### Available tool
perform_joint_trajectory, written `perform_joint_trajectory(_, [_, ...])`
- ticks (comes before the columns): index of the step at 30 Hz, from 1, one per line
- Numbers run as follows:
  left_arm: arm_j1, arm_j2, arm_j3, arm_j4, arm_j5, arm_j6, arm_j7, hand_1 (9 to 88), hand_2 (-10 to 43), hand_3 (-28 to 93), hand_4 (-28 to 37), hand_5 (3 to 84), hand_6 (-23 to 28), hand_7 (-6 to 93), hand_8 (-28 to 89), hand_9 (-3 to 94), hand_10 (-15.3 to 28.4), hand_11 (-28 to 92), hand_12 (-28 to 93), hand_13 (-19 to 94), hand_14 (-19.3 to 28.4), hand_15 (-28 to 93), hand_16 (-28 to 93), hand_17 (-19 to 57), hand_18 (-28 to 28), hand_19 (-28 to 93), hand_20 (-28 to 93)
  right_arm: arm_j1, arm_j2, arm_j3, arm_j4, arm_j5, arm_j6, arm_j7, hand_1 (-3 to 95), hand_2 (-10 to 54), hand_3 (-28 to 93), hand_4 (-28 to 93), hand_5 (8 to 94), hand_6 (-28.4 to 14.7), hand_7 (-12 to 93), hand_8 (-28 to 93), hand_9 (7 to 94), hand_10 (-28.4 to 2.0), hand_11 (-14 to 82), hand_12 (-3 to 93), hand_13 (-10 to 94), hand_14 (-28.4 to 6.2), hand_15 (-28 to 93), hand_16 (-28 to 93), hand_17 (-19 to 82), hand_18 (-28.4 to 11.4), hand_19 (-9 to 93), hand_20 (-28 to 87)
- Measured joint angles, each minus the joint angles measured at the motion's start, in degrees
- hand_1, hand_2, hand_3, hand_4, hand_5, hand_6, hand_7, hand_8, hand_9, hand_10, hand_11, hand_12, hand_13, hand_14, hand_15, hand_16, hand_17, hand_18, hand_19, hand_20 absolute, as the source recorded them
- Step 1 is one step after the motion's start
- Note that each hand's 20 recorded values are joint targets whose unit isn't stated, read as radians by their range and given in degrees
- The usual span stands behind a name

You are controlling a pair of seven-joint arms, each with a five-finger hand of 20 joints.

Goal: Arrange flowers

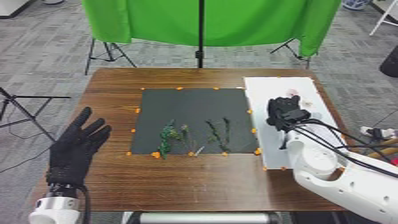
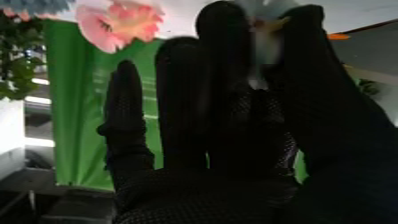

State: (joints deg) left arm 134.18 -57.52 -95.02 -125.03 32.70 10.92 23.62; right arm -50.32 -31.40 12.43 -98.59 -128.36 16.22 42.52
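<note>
Several stems (image 1: pixel 166 135) lie with gaps near the dark mat's (image 1: pixel 195 106) edge.

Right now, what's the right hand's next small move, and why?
Probably a slight lift towards the green stems: the right hand is over the white board, apparently pinching a pale piece, and the stems lie on the dark mat.

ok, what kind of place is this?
Probably a robotics lab or test room, I'd say: a white robot arm reaches in over a brown table, and behind that a green cloth hangs on a black stand as a backdrop.
</note>
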Motion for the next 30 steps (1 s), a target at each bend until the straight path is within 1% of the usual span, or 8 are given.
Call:
perform_joint_trajectory(6, [0.3, 0.27, -0.31, -0.1, -0.01, 0.02, 0.02, 25.2, 5.5, 82, -22.8, 32.8, 6.5, 11.3, -11, 33.3, 19.9, 20, 8, 23, 27.8, 45, -11, -10.7, 28.4, 57, -7, -1.3, 0.3, 2.1, -0.7, -1.2, 1.6, -0.6, 57.6, -9.5, 61, -28, 86.9, 5.1, 19, 0, 88.6, -5.7, 23.5, 35.5, 70, -4.9, 68, 24, 22, -23.4, 73, 40])
perform_joint_trajectory(13, [1.5, 0.33, -2.07, -0.72, 0.01, 0.03, -0.09, 24.7, 5.4, 83, -23.3, 32.9, 6.4, 11.3, -11, 33.7, 20.0, 20, 8, 24, 27.7, 44, -10, -10.7, 28.4, 57, -7, 2.4, -1.9, 0.2, -3.5, -1.6, 4.4, -6.6, 56.2, -9.5, 62, -28, 87.2, 5.3, 19, 0, 88.6, -5.6, 23.9, 35.7, 69, -5.1, 68, 24, 21, -22.1, 74, 41])
perform_joint_trajectory(18, [2.4, 0.94, -2.79, -1.19, -0.01, 0.12, 0.2, 23.6, 5.4, 85, -26.1, 34.2, 6.5, 11.3, -12, 36.3, 21.2, 17, 10, 25, 28.1, 42, -7, -10.8, 28.4, 55, -4, 9.0, -10.9, -4.2, -0.5, -1.2, 4.5, -14.1, 56.5, -9.5, 60, -28, 88.6, 6.6, 19, -1, 88.6, -5.3, 24.0, 34.7, 69, -5.2, 69, 24, 21, -21.7, 74, 42])
perform_joint_trajectory(22, [2.4, 1.68, -3.01, -1.31, -0.09, 0.2, 0.32, 23.5, 5.5, 86, -28.2, 38.6, 9.6, 10.1, -12, 41.8, 26.4, 15, 12, 29, 28.4, 38, -3, -10.8, 28.4, 52, 3, 9.9, -21.4, -2.2, 5.0, -2.0, 3.6, -20.2, 58.7, -9.5, 56, -28, 89.4, 7.2, 20, -3, 88.7, -5.2, 24.4, 34.6, 69, -5.3, 69, 23, 20, -21.7, 74, 42])
perform_joint_trajectory(24, [2.3, 2.1, -3.12, -1.32, -0.12, 0.2, 0.43, 23.9, 5.9, 86, -28.3, 43.0, 13.4, 6.9, -11, 52.1, 28.1, 10, 19, 33, 28.4, 37, 1, -10.7, 28.3, 49, 9, 9.9, -26.2, -1.8, 7.2, -2.5, 3.2, -21.6, 61.3, -9.5, 52, -28, 90.0, 7.2, 19, -4, 88.6, -5.1, 24.9, 34.0, 68, -5.5, 70, 22, 20, -21.4, 74, 42])
perform_joint_trajectory(27, [1.9, 2.5, -3.46, -1.29, -0.11, 0.13, 0.39, 25.6, 7.0, 84, -28.3, 47.2, 18.5, 2.0, -9, 60.9, 28.4, 5, 37, 47, 28.4, 34, 21, -10.1, 28.3, 45, 18, 9.9, -32.0, -2.9, 8.5, -3.0, 2.4, -21.5, 64.2, -9.5, 48, -28, 88.1, 7.6, 23, -9, 84.8, -5.0, 32.2, 30.3, 67, -5.8, 73, 18, 19, -20.5, 73, 42])
perform_joint_trajectory(29, [1.3, 2.6, -3.65, -1.23, -0.06, 0.08, 0.24, 27.4, 8.2, 81, -28.3, 47.5, 21.3, 1.9, -10, 63.9, 28.4, 3, 60, 69, 28.4, 18, 68, -9.1, 28.4, 41, 24, 10.2, -34.8, -5.0, 8.7, -3.3, 2.2, -21.1, 64.5, -9.5, 48, -28, 86.8, 7.3, 25, -11, 82.7, -5.1, 36.0, 28.3, 66, -5.7, 74, 17, 19, -20.1, 73, 42])
perform_joint_trajectory(30, [0.9, 2.63, -3.73, -1.19, -0.04, 0.08, 0.14, 28.3, 8.6, 79, -28.3, 47.3, 22.4, 1.8, -10, 64.2, 28.4, 2, 68, 78, 28.4, 13, 81, -8.4, 28.4, 40, 26, 10.4, -36.0, -6.3, 8.7, -3.5, 2.2, -20.8, 64.4, -9.5, 48, -28, 85.8, 7.2, 26, -12, 81.8, -5.2, 38.0, 27.2, 65, -5.7, 75, 17, 19, -19.9, 73, 42])
